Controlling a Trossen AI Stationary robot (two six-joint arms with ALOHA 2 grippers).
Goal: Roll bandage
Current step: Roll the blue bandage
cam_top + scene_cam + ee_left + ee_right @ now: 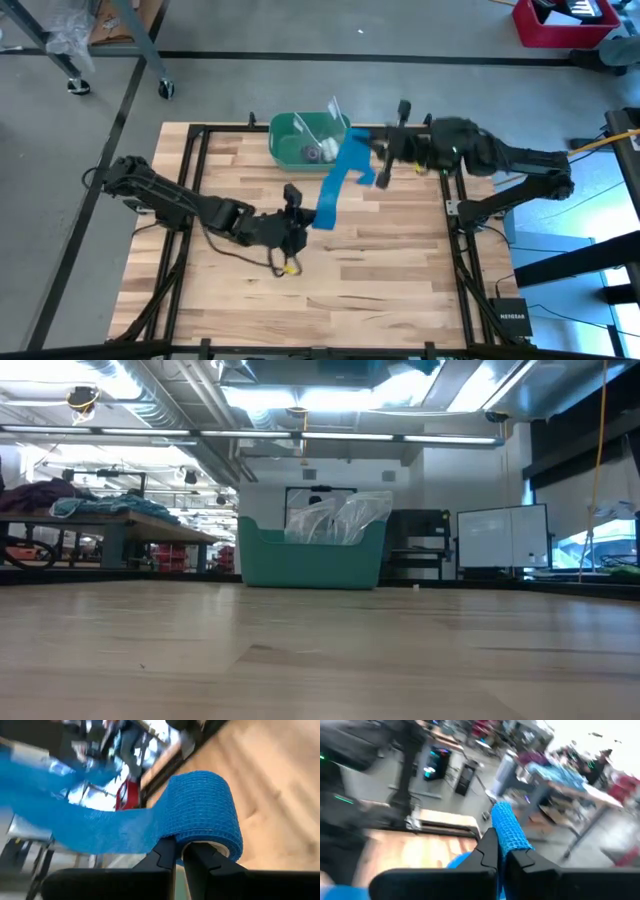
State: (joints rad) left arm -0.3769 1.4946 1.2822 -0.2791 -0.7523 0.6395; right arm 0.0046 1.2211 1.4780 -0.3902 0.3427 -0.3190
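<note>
The bandage is a bright blue strip, partly wound into a roll. Its loose length spans the air between my two grippers, above the table's middle. My left gripper is shut on the roll, near the table's centre. My right gripper is shut on the strip's other end, raised high near the green bin. Neither gripper shows in the low view. My left gripper pinches the roll's wall at its near end, beside the pale core. The roll is lifted clear of the table, and the strip leaves it toward my right gripper. My right gripper pinches the strip near its free end between its two fingers. A short piece sticks out past the fingertips. The strip is clear of the table and runs slack, with a twist, down to the roll.
The green bin stands at the table's far edge and holds clear plastic and a small dark thing. Bare wooden tabletop lies near and to the right. A yellow-tipped cable lies under my left arm.
</note>
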